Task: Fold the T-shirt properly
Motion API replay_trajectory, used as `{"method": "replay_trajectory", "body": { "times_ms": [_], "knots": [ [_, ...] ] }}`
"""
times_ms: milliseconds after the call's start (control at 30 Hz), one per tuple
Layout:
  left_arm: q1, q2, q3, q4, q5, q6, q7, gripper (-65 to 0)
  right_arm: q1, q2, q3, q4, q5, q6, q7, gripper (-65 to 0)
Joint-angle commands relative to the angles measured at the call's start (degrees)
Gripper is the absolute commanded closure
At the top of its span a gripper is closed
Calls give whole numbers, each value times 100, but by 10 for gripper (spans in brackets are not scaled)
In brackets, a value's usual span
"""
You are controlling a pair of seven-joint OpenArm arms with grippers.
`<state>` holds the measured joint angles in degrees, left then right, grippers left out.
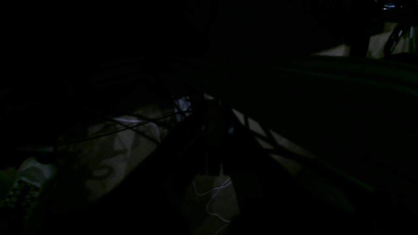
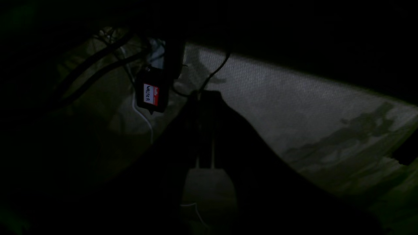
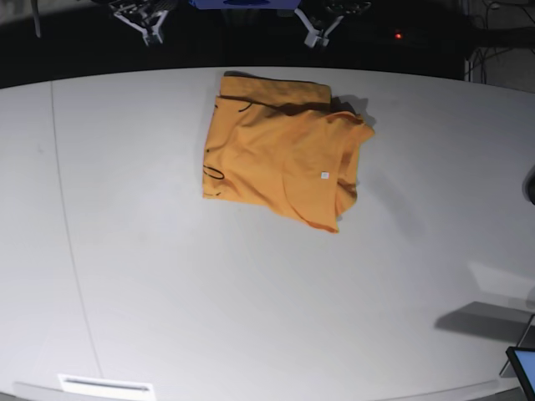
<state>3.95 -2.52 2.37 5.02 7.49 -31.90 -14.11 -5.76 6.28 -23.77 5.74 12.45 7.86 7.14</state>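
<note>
The T-shirt [image 3: 280, 154] lies folded into a rough rectangle on the desk [image 3: 251, 292]. Beyond its far edge, both claws (pressed together, empty) sit parked, likely because folding looks finished.

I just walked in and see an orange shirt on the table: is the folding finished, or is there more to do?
Mostly done, it seems: the T-shirt lies in a compact, folded bundle on the white table. Nothing is in hand; both grippers are pulled back at the far edge, right gripper and left gripper, away from the cloth. What may be left is tidying: the right-hand edge looks uneven and rumpled.
</note>
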Motion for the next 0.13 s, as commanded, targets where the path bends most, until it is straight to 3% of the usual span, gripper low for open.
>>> {"method": "replay_trajectory", "body": {
  "times_ms": [0, 100],
  "knots": [
    [-47, 2, 5, -22, 21, -76, -35, -2, -9, 18, -1, 11, 17, 10, 29, -1],
    [-74, 2, -4, -14, 21, -76, -26, -2, 35, 35, -10, 11, 17, 10, 231, -1]
  ]
}}
